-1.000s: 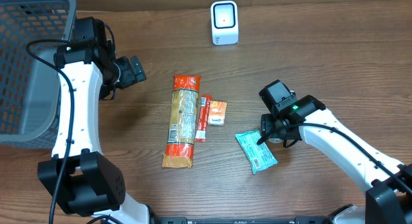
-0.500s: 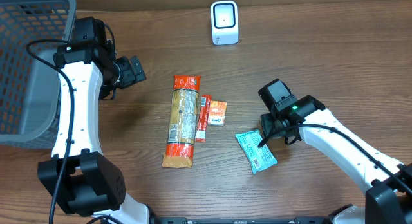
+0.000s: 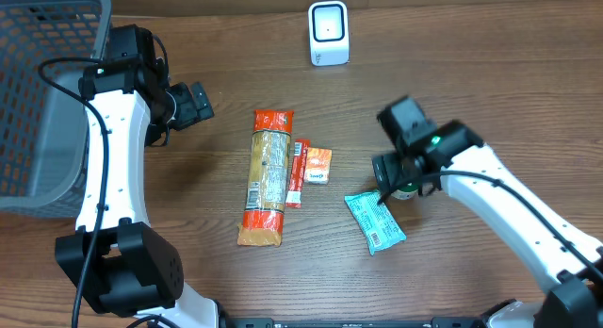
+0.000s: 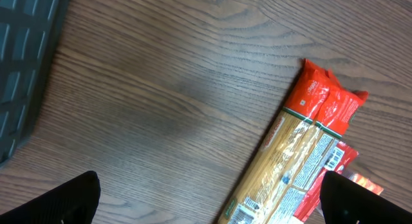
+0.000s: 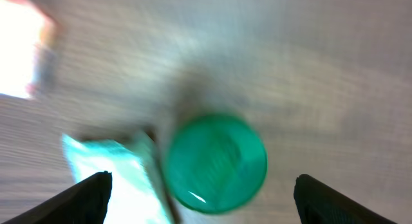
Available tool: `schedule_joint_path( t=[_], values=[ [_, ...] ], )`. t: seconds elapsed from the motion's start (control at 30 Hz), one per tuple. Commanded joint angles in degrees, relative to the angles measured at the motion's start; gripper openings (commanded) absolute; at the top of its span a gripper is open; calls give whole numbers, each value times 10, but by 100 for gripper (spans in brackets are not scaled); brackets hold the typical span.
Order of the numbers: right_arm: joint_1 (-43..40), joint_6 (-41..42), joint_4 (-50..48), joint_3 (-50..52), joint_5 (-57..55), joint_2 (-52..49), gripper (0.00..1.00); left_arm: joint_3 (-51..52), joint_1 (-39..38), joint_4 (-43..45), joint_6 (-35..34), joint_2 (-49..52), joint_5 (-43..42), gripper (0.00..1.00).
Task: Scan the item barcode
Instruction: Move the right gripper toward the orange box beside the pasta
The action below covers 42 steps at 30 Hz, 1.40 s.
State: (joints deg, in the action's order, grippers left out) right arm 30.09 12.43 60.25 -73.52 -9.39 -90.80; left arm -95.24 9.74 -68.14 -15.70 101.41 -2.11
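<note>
A small round green-topped item (image 5: 215, 161) stands on the table beside a teal packet (image 3: 375, 221). My right gripper (image 3: 391, 180) hovers over it, open, and in the blurred right wrist view my right gripper (image 5: 203, 198) has both fingertips well clear of the green top. From overhead only a sliver of the green item (image 3: 406, 190) shows under the wrist. The white scanner (image 3: 329, 33) stands at the back of the table. My left gripper (image 3: 193, 104) hangs open and empty left of the long pasta pack (image 3: 267, 177); the left gripper (image 4: 209, 205) shows the pasta pack (image 4: 302, 153) below it.
A red stick packet (image 3: 299, 174) and a small orange packet (image 3: 318, 165) lie right of the pasta pack. A grey mesh basket (image 3: 38, 92) fills the far left, behind my left arm. Bare wood lies between the packets and the scanner.
My right gripper has opened wider and lifted away from the green item, shifting slightly up. The left arm has not moved.
</note>
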Motion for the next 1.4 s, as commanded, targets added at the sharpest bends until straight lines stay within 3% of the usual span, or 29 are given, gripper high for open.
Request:
schedule_joint_path(
  t=[0.0, 0.17, 0.27, 0.4, 0.47, 0.5, 0.63, 0.73, 0.83, 1.37],
  values=[
    [1, 19, -3, -88, 82, 2, 81, -10, -3, -1, 9, 1, 2, 100],
    [8, 78, -67, -103, 186, 0, 59, -10, -3, -1, 9, 1, 2, 100],
    [19, 91, -90, -98, 185, -8, 58, -10, -3, -1, 9, 1, 2, 100],
    [33, 90, -108, -94, 185, -28, 69, -10, -3, -1, 9, 1, 2, 100],
    [38, 94, -120, -93, 186, -36, 94, -10, -3, -1, 9, 1, 2, 100],
    [40, 109, -126, -93, 186, -41, 100, -10, -3, -1, 9, 1, 2, 100],
    [40, 155, -135, -93, 185, -61, 100, -10, -3, -1, 9, 1, 2, 100],
    [40, 164, -136, -89, 185, -84, 54, -10, -3, -1, 9, 1, 2, 100],
    [40, 181, -150, -77, 186, -123, 36, -10, -3, -2, 9, 1, 2, 100],
    [47, 181, -182, -77, 232, -235, 35, -10, -3, -1, 9, 1, 2, 100]
  ],
)
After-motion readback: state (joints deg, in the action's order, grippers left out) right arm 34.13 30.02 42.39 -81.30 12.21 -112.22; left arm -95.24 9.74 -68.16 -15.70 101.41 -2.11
